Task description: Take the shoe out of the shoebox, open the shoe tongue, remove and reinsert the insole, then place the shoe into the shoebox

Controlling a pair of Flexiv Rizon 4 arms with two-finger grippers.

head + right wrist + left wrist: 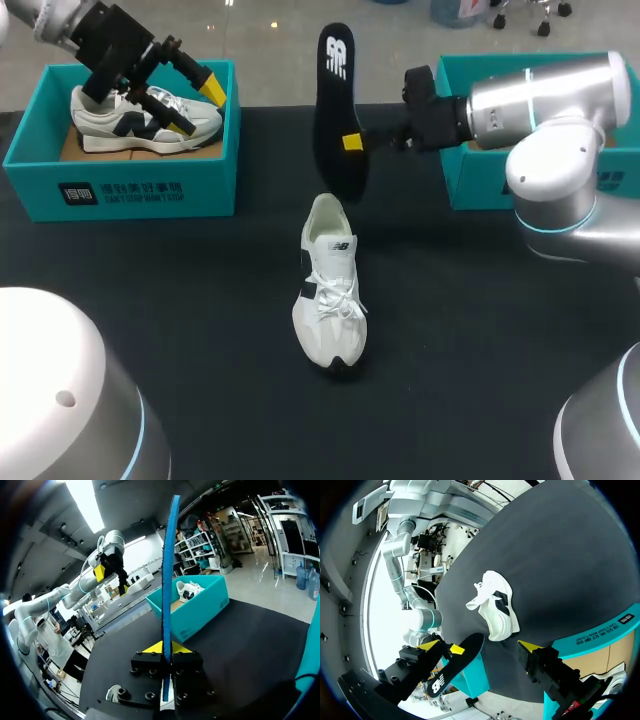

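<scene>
While right fingers (pixel 352 142) pinch one insole (pixel 337 100), left fingers (pixel 211 86) spread, two shoes (pixel 330 300) (pixel 140 122), two shoeboxes (pixel 120 190) (pixel 478 190)

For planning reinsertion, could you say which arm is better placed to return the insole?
Right: the right gripper clamps the insole just beyond the shoe; the left gripper hangs open over the left shoebox.

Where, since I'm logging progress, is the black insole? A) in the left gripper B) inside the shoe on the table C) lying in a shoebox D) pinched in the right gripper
D: the right gripper is shut on the insole from both sides, holding it upright, apart from the shoe.
</scene>
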